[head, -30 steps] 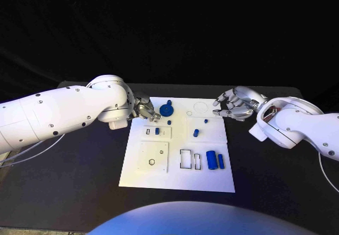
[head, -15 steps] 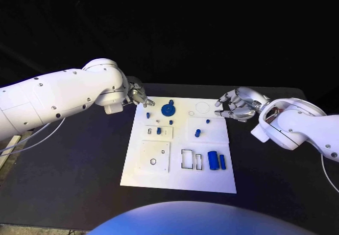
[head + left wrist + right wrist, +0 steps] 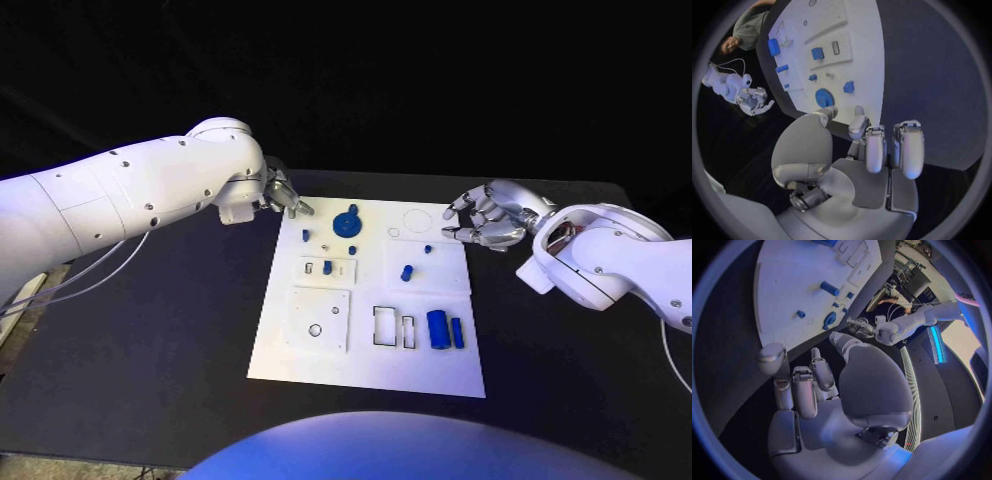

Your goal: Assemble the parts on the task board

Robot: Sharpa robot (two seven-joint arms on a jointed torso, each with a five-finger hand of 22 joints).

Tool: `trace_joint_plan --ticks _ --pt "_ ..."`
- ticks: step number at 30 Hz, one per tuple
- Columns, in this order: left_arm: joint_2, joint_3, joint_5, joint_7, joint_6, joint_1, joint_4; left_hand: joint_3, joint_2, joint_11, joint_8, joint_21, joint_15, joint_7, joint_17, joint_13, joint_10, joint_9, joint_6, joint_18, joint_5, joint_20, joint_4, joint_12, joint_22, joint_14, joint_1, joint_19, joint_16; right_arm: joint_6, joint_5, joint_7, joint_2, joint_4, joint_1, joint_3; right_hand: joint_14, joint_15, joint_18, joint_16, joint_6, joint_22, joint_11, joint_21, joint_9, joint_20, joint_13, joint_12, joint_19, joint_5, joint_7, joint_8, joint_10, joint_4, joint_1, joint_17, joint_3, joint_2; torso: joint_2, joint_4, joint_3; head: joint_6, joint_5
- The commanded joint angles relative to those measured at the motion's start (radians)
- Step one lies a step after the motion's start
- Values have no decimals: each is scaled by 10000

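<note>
- The black surface (image 3: pixel 159 330) carries the white task board (image 3: pixel 368 300), which lies in the middle between the two arms.
- The left hand (image 3: pixel 280 195) hangs just off the board's far left corner; its fingers (image 3: pixel 904 147) are a little curled, apart from one another, with nothing in them.
- The right hand (image 3: pixel 488 218) sits by the board's far right edge, fingers (image 3: pixel 801 390) loosely bent and holding nothing.
- On the board, a blue round disc part (image 3: pixel 346 223) lies near the far end, closest to the left hand.
- Two blue cylinders (image 3: pixel 443 328) lie side by side on the near right part, beside rectangular slots.
- Smaller blue pieces (image 3: pixel 407 271) are scattered across the middle.
- No writing can be read on anything.
</note>
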Motion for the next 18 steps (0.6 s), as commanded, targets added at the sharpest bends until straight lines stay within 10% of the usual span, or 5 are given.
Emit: trace_joint_plan --ticks 1,10,18 --pt "162 -24 -76 266 659 -25 -231 -107 64 47 -89 -79 102 62 2635 -27 -31 -48 -61 -144 -156 63 5 -39 2197 1057 7 777 36 30 -34 80 11 12 -10 -1 871 -8 186 -48 -85 -16 -26 -63 12 -6 -8 6 -77 13 1 53 -32 62 -61 2080 -4 19 1 -2 -1 -4 24" --pt "442 -88 22 401 817 -99 -651 -440 155 69 -74 -69 128 75 2635 -10 -45 -184 -35 -148 -761 95 16 4 2214 1057 -221 784 36 32 -35 83 24 11 -19 0 871 -8 186 -48 -85 -16 -26 -63 12 -6 -8 6 -77 13 1 53 -32 62 -61 2080 -4 19 -2 -3 8 -22 -19" --pt "532 -132 117 387 1108 -137 -833 -475 228 72 -73 -106 132 80 2635 -50 -86 -223 -55 -138 -585 100 9 -14 2189 1057 -189 767 36 46 -36 78 24 12 -21 0 869 -9 186 -52 -93 -14 -27 -68 12 -6 -13 4 -75 27 1 60 -37 69 -48 2072 5 20 -16 0 21 -22 -24"
